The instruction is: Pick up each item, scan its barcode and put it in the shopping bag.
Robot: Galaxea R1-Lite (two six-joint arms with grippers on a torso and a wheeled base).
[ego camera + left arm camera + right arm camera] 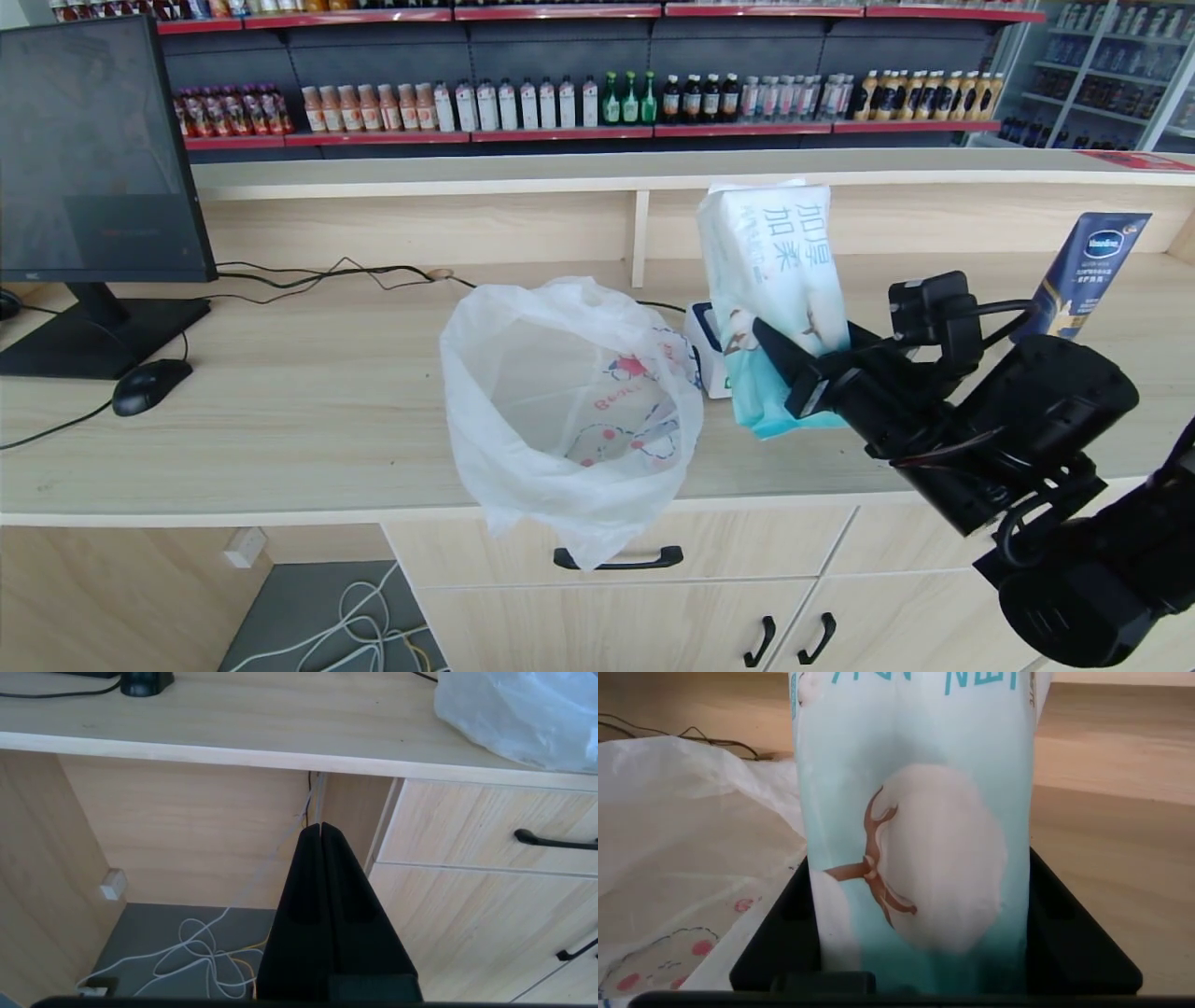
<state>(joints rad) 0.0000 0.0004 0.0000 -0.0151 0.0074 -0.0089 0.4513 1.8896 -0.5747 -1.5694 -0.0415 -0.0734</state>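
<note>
Pale blue and white plastic is wrapping the tissue pack (770, 299), which is standing upright right of centre in the head view, above the wooden counter (280, 420). The right gripper (794, 369) is clamping it near its lower end, and the right wrist view is showing the pack (920, 840) wedged between the two black fingers (775, 943). Whether its bottom is touching the counter cannot be told. The white shopping bag (560, 401) is sitting open-mouthed at the centre of the frame, just left of the pack, with its lower part sagging over the counter's front edge. A small white box (702, 347) is peeking out between the bag and the pack. A dark blue carton (1083, 275) is standing at the right edge, a monitor (93, 149) is filling the upper left, and a mouse (149, 385) is lying below it. The left gripper (322, 835) is hanging below the counter's edge with its fingers pressed together on nothing, above white cables (201, 952) on the floor.
</note>
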